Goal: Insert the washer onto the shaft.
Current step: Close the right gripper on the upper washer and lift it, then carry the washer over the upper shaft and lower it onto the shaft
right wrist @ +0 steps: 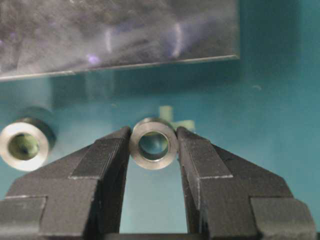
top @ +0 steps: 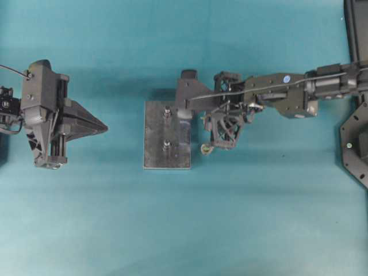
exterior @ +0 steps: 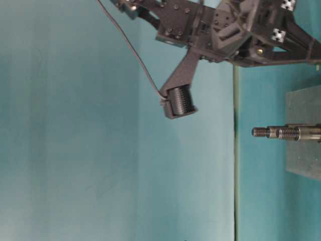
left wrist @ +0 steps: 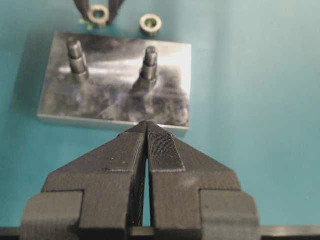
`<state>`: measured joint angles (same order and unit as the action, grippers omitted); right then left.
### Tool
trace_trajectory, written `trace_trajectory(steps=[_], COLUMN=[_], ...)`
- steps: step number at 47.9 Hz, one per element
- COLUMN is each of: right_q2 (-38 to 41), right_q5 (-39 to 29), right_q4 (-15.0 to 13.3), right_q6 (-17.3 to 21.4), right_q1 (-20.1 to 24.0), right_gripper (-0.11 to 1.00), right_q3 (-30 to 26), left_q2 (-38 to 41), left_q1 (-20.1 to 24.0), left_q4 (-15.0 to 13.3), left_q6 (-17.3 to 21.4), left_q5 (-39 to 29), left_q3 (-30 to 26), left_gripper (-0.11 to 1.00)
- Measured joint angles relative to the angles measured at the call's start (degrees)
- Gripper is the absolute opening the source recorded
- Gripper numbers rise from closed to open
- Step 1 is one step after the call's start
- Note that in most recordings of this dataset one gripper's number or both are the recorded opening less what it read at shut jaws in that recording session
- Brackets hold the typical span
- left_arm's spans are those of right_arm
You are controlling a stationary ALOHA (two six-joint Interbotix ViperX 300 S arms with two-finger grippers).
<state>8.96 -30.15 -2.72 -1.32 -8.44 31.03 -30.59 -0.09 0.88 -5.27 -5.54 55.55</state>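
1. Two shafts stand on the metal plate (top: 167,135) in the overhead view; the right end effector (top: 206,148) reaches down just beside the plate's right edge, while the left end effector (top: 99,127) is parked well apart.
2. Table-level view: both threaded shafts (exterior: 288,132) project from the plate, bare of any washer.
3. Left wrist view: left end effector (left wrist: 146,131) is clenched on nothing. Beyond the plate, dark fingertips flank one washer (left wrist: 98,14); a second washer (left wrist: 150,24) lies near it on the worktop (left wrist: 250,75).
4. Right wrist view: right end effector (right wrist: 153,145) has its pads against both sides of the washer (right wrist: 154,143), apparently grasping it by the outer rim.
5. Judgement: small, rigid, smooth metal ring; light but slippery. Rim grip should leave the bore free for the shaft.
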Motion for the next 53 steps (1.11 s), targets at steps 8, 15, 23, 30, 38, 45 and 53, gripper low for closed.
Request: trace_trajectory(steps=[8,15,23,30,38,45,53], right_q2=[-2.29,-2.81,-2.46,-0.79,1.41,3.16,3.96], right_q5=[-3.34,-4.66,-5.01,-5.1,-6.15,-7.91,-8.53], right_q4=[0.0,0.0,0.0,-0.18,-0.35,-0.35,-0.35], right_q6=[0.0,-0.09,-0.09,-0.18,-2.46,-3.87,-3.96], right_q1=[0.0,0.62,1.05,1.05,1.32,1.49,1.58], right_gripper=[0.32,0.32,0.32,0.32,0.32,0.32,0.32], right_q3=[-3.16,-6.33,-10.02,-13.1,-16.08,-17.75,-18.81], left_q2=[0.09,0.09,0.0,0.0,0.0,-0.09,-0.09], left_q1=[0.0,0.0,0.0,0.0,0.0,0.0,0.0], left_q4=[0.0,0.0,0.0,0.0,0.0,0.0,0.0], left_q6=[0.0,0.0,0.0,0.0,0.0,0.0,0.0], left_q5=[0.35,0.35,0.53,0.88,0.97,0.97,0.97], left_q3=[0.0,0.09,0.44,0.7,0.79,0.88,0.97], left_gripper=[0.0,0.0,0.0,0.0,0.0,0.0,0.0])
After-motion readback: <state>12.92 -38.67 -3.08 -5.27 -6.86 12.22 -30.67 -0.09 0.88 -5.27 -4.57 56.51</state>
